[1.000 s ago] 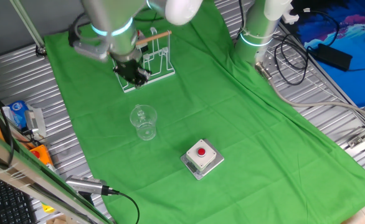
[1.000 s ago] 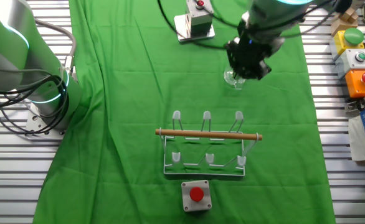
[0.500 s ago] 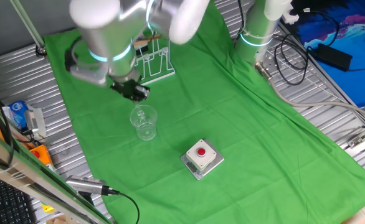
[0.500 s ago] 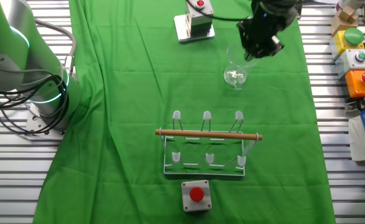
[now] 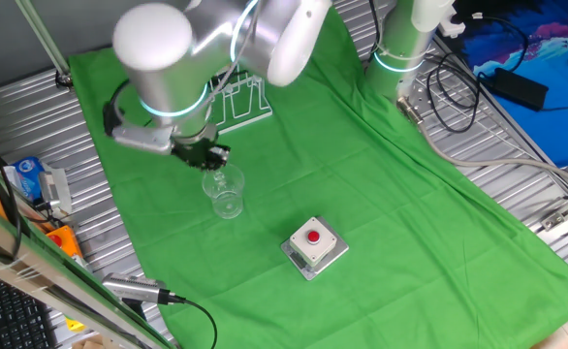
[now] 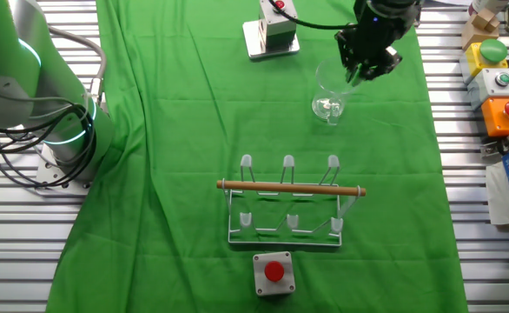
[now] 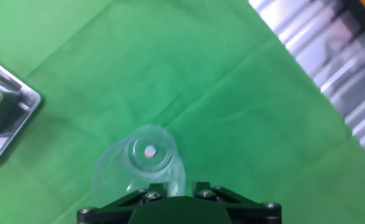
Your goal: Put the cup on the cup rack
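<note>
The gripper [image 5: 209, 155] has moved away from the rack [image 6: 287, 202] over the past second and now hangs just above the cup [image 6: 327, 94], at the rim side. The cup stands upright on the green cloth [image 5: 362, 194] covering the desk, well apart from the rack, between it and the far button box [image 6: 272, 30]. In the hand view the cup [image 7: 144, 167] sits directly ahead of the gripper body, its rim partly under the lower edge of the picture.

Jaw state: cannot be told. The jaws are hidden in the hand view and too small in both fixed views. Nothing shows the cup as held; it rests on the cloth.

Assessment: the approach is nearly complete. Descent, grasp, lift and transfer to the rack remain.

No readable brand, label or writing. The near button box [image 6: 274, 273] carries a red button only.
</note>
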Motion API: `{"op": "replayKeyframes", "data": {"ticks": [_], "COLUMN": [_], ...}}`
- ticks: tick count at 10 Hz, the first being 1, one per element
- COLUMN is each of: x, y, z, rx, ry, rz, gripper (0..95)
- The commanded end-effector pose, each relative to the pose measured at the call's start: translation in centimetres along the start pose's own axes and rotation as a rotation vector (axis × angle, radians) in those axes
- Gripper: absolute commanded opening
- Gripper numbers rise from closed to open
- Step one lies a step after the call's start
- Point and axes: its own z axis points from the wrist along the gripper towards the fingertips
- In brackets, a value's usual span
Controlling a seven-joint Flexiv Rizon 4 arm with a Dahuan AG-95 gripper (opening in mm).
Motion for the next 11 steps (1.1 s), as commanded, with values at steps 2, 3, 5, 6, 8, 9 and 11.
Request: {"op": "replayKeyframes", "data": {"ticks": [2, 3, 5, 6, 8, 9, 11], "x": [-1.3, -1.6, -2.0, -2.2, -2.4, -2.5, -2.4], "y": [-0.3, -0.1, 0.3, 0.5, 0.7, 1.0, 1.3], "z": [0.6, 0.7, 1.0, 1.2, 1.4, 1.7, 2.2], "rx": [0.001, 0.001, -0.002, -0.002, 0.0, 0.002, 0.004], "ry": [-0.002, -0.002, 0.0, 0.0, -0.003, -0.007, -0.011], "rz": [-0.047, -0.062, -0.101, -0.105, -0.12, -0.127, -0.138], "gripper": [38.0, 38.0, 38.0, 38.0, 38.0, 38.0, 38.0]}}
